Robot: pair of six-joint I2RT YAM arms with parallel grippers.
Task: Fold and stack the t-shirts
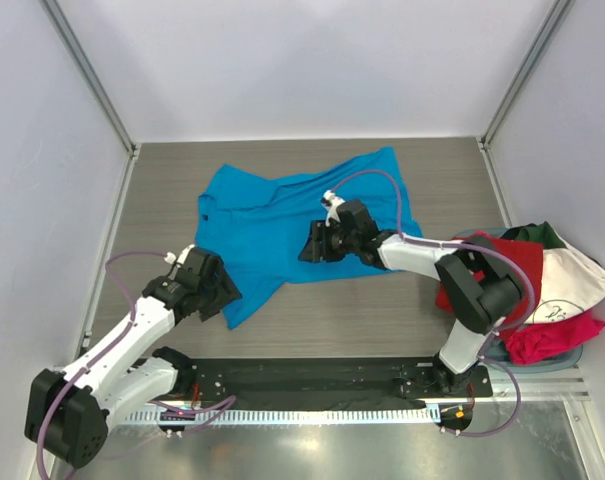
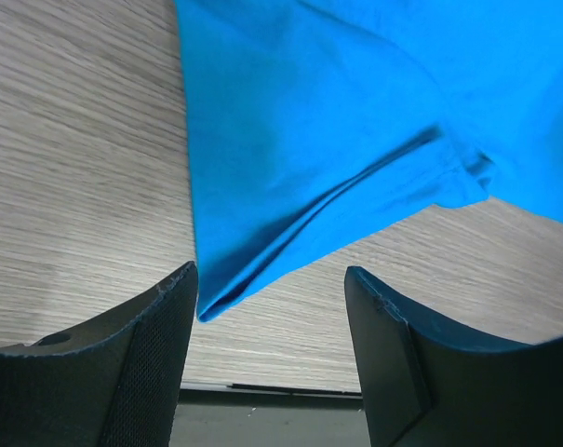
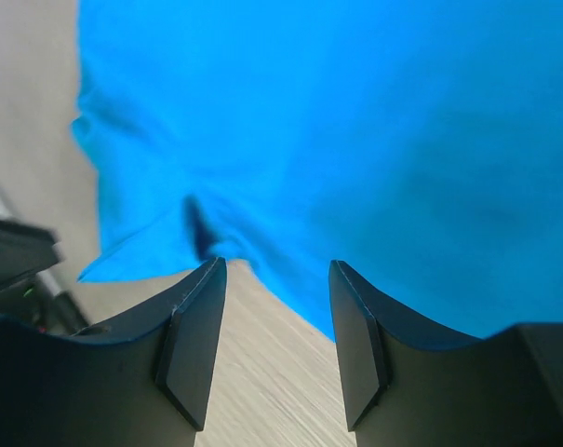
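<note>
You have one bright blue t-shirt lying wrinkled and loosely spread in the middle of the wooden table. One of its corners trails toward your left arm.

At the right edge sits one heap of four more: a red shirt, a white shirt, a dark green shirt and a magenta-pink shirt. They are bunched, so no outline is whole, and the white one's print is too small to read. The right arm's elbow stands in front of the heap and covers part of the red shirt.

Your left gripper is well open and holds nothing; the blue shirt's folded corner lies on the table just ahead of its fingertips. Your right gripper is partly open over the shirt's near hem with nothing clamped. That wrist view is blurred, and from above the gripper hides the cloth under it.
</note>
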